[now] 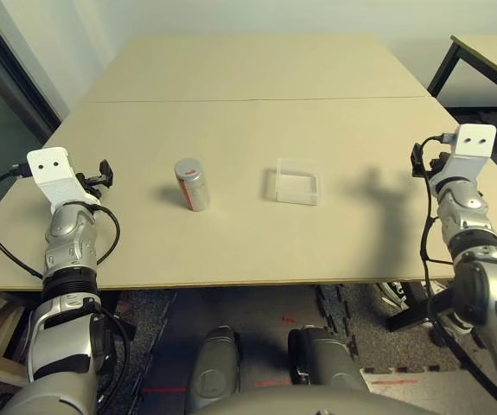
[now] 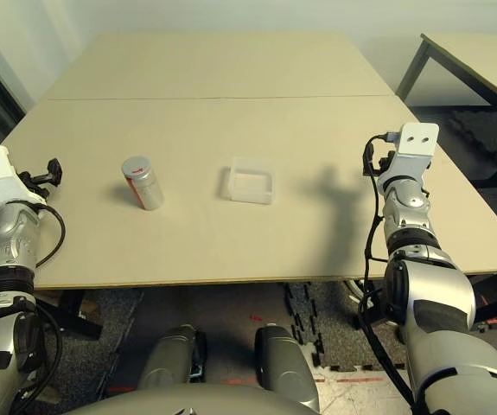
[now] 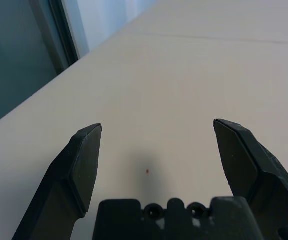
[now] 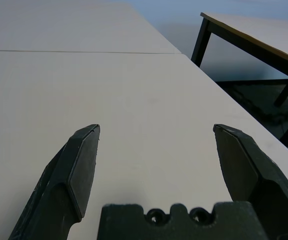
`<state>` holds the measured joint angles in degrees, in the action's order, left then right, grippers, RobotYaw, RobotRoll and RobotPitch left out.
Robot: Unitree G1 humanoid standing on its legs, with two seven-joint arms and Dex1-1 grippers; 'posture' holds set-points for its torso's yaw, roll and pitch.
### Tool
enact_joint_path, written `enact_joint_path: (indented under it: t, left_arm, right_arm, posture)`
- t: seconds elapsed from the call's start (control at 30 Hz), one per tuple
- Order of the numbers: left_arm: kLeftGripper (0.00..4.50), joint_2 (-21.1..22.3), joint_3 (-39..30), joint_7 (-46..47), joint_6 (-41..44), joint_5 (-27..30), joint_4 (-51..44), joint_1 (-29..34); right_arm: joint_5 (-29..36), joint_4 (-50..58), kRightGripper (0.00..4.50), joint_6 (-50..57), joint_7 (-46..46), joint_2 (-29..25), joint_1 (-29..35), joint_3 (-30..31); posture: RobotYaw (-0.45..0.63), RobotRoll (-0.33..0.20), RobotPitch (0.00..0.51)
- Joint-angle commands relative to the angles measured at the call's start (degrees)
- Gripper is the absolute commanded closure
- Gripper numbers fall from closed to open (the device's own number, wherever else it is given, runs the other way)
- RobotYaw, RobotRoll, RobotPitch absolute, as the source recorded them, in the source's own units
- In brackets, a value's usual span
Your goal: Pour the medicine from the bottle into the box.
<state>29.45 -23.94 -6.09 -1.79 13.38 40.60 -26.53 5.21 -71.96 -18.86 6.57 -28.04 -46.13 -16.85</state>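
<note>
Beige table; second table beside; perhaps window.

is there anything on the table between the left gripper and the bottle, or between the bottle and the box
Nothing visible does. The bottle stands upright with bare table between it and the left gripper, whose jaws are open. The stretch from the bottle across to the box is also bare tabletop.

The desk looked like smooth, matt pale wood laminate; the box was clear, glossy plastic; the bottle had a satiny grey sheen; both forearms looked like shiny silver metal.
</note>
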Motion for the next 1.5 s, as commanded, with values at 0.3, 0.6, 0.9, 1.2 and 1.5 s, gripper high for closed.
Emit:
enact_joint_path:
  t: [0.3, 0.6, 0.9, 1.2, 1.5]
  left_arm:
    - [0.02, 2.08, 1.84, -10.75, 1.09, 2.01, -4.83, 0.10]
    - [0.02, 9.17, 3.25, -34.88, 9.53, 9.65, -15.08, 3.44]
    - [0.02, 14.47, 2.83, -49.21, 19.14, 15.86, -21.65, 7.37]
    - [0.02, 14.72, 5.02, -56.14, 23.46, 17.95, -29.46, 14.89]
    - [0.02, 13.48, 10.38, -58.84, 20.35, 14.55, -27.64, 15.11]
  right_arm:
    - [0.09, 1.52, 0.00, -1.01, 5.49, -0.33, -2.19, 0.72]
    - [1.78, 8.52, 0.00, 2.57, 25.57, -2.77, -1.97, 2.55]
    - [5.24, 23.12, 0.00, 14.36, 45.21, -5.52, -0.26, 6.42]
    - [8.90, 38.66, 0.00, 28.87, 62.97, -5.92, 4.18, 13.83]
    - [8.25, 39.71, 0.00, 29.81, 67.15, -5.39, 1.81, 16.62]
  posture:
    - [0.10, 0.000, 0.023]
    - [0.02, 0.000, 0.025]
    - [0.01, 0.000, 0.035]
    - [0.01, 0.000, 0.042]
    - [-0.01, 0.000, 0.052]
